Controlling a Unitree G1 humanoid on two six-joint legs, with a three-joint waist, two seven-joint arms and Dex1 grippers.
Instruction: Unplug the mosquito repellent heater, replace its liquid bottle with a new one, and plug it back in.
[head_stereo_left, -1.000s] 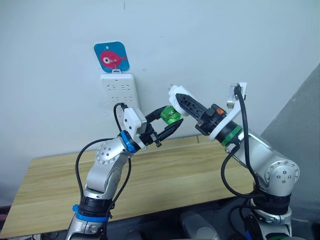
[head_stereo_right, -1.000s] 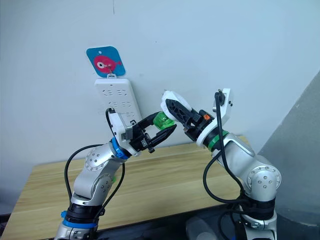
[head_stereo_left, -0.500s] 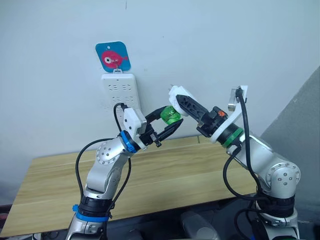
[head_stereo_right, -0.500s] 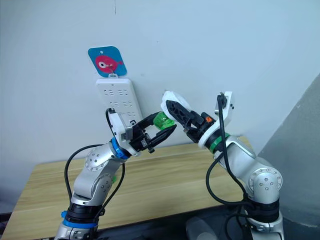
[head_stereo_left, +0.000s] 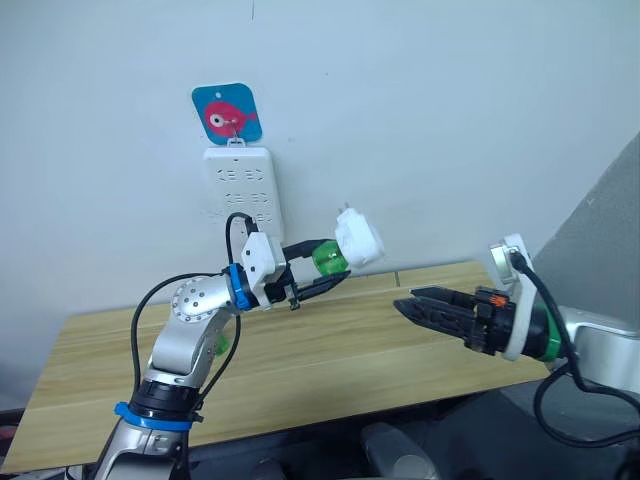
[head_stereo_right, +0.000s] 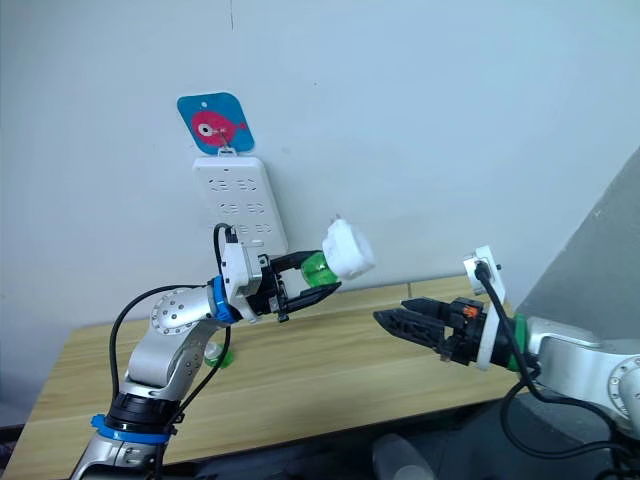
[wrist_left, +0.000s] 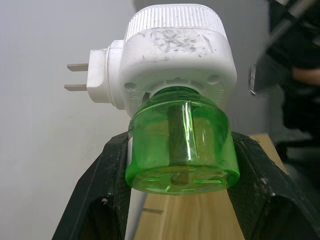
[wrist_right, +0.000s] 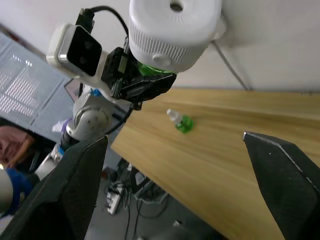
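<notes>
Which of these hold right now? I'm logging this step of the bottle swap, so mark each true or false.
1. The left pincer grips the green bottle. True.
2. The heater is plugged into the strip. False: it is held in the air, prongs bare.
3. The right pincer holds the heater. False: it is open, apart from it.
4. Another bottle lies on the table. True.

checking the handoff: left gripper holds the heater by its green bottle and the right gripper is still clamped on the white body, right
Not quite. The left gripper does hold the mosquito repellent heater by its green bottle, but the right gripper is off the white body, open and apart from it, as the left eye view shows.
</notes>
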